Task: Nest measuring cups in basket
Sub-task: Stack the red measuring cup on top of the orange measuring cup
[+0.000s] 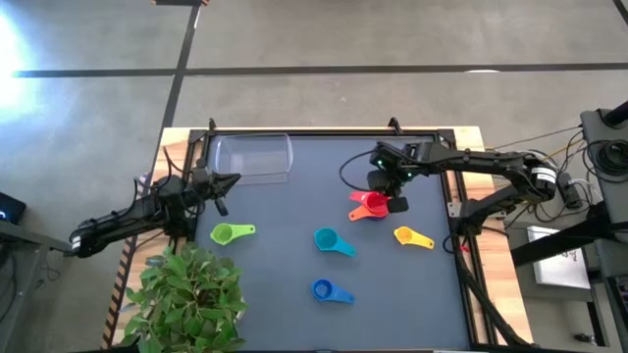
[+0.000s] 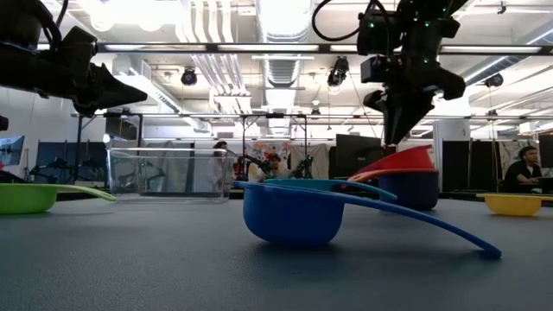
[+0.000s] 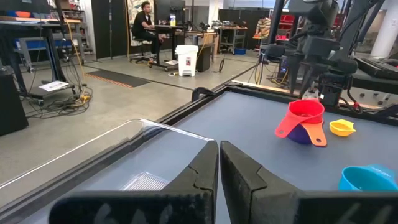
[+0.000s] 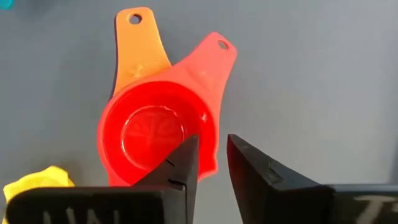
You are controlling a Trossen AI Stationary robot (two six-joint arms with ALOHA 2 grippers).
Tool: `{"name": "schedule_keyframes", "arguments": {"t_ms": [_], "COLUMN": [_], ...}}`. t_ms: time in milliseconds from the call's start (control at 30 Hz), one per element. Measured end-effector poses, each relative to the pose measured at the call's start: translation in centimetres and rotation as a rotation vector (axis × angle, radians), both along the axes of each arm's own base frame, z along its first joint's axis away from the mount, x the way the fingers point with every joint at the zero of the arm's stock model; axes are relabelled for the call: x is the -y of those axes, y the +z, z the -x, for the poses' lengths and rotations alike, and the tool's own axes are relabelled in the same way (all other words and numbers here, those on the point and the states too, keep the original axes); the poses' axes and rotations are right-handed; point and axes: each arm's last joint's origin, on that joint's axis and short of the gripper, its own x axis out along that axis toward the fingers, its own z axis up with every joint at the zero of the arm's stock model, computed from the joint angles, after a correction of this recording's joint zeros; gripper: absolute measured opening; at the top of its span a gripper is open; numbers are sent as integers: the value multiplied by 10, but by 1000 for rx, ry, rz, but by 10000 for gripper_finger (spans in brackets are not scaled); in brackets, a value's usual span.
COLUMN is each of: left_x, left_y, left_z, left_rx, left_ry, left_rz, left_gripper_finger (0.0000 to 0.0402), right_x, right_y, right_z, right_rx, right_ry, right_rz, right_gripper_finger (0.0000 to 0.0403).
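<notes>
Right gripper [image 4: 211,158] hovers just above red cup [image 4: 155,134], fingers slightly parted, empty, lined up over rim for grasp; left gripper [image 3: 219,168] clenched, waiting by basket [image 1: 253,157].

Red cup [image 4: 155,134] nested over orange cup [image 4: 138,46]; fingers [image 4: 180,165] slightly parted above rim.

Right gripper [image 1: 387,184] points down, jaws slightly parted; left gripper [image 1: 228,182] hangs level, jaws nearly closed
</notes>
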Motion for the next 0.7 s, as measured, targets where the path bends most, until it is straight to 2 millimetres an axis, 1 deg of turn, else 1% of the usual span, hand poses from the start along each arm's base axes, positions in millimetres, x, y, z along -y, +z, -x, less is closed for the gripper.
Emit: {"name": "schedule_keyframes", "arguments": {"t_ms": [133,233,333,400,467,567,633,700], "left_x": [0,0,0,0,0,0,0,0], "left_y": [0,0,0,0,0,0,0,0], "left_z": [0,0,0,0,0,0,0,0], "left_rx": [0,0,0,0,0,0,0,0], "left_ry": [0,0,0,0,0,0,0,0], "left_rz": [0,0,0,0,0,0,0,0], "left_gripper_finger": [0,0,0,0,0,0,0,0], "right_x": [0,-2,-9,-18,-29,-46,-54,-59], "right_y": [14,24,31,30,25,12,1,-13], "right_z": [0,2,6,8,10,16,24,34], "right_rx": [32,43,95,155,249,463,594,681], "right_ry": [-48,-137,-196,-224,-228,-237,-269,-307], "right_rz": [-10,-52,-105,-139,-155,-127,-90,-58], "right_gripper_finger": [103,112,112,107,101,91,84,75]}}
